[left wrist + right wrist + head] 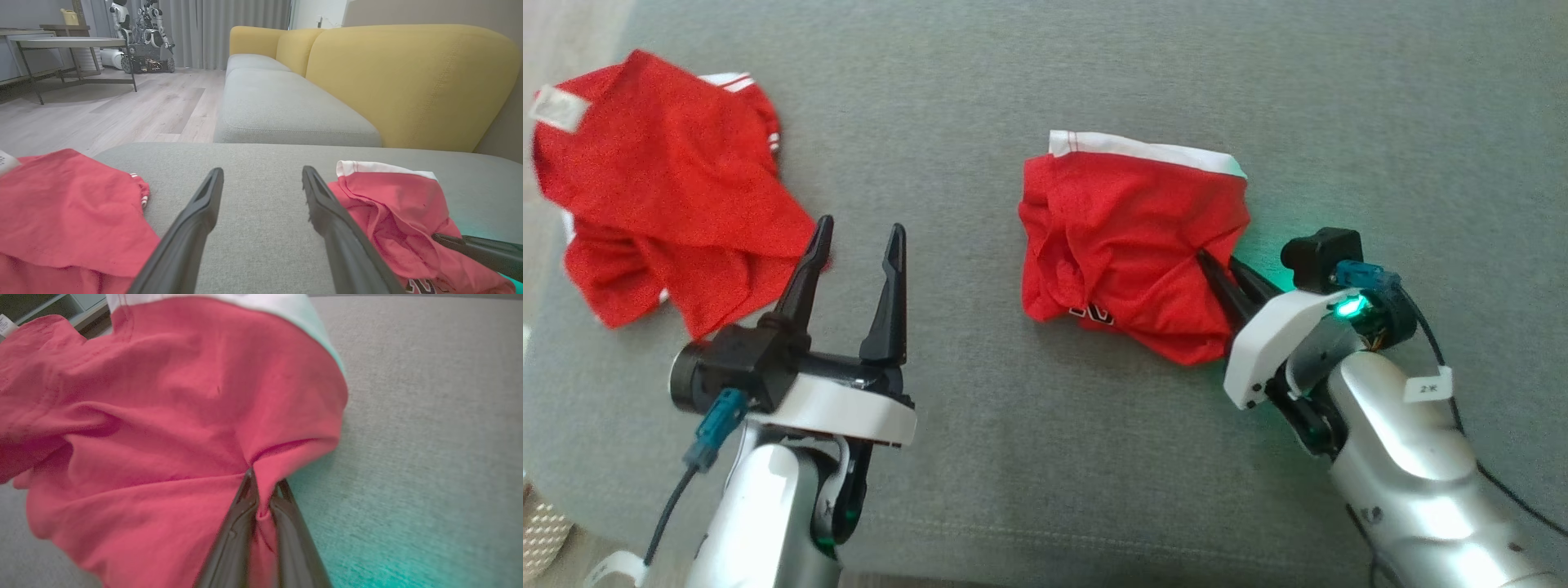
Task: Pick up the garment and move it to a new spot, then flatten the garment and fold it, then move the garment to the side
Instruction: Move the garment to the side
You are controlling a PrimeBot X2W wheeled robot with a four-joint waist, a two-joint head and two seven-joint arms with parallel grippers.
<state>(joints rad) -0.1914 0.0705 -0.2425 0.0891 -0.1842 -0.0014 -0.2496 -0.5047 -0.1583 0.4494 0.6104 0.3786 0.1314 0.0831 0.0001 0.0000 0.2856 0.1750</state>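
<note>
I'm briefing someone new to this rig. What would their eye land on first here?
Two splashes of red on the grey cushion: a crumpled red garment at the far left and a white-banded red garment near the middle. The right gripper is shut on a fold at that garment's right edge, while the left gripper stands open between the two.

we see soft, even daylight in every view, bright and diffuse. a green lamp (pixel 1349 307) on the right arm throws a teal glow over the grey cushion (pixel 429 396), strongest at 5 o'clock in the right wrist view. shadows under the garment (pixel 1127 245) are faint. the right wrist view is smeared with blur, the garment soft-edged there; the left wrist view bows slightly at its edges.
</note>
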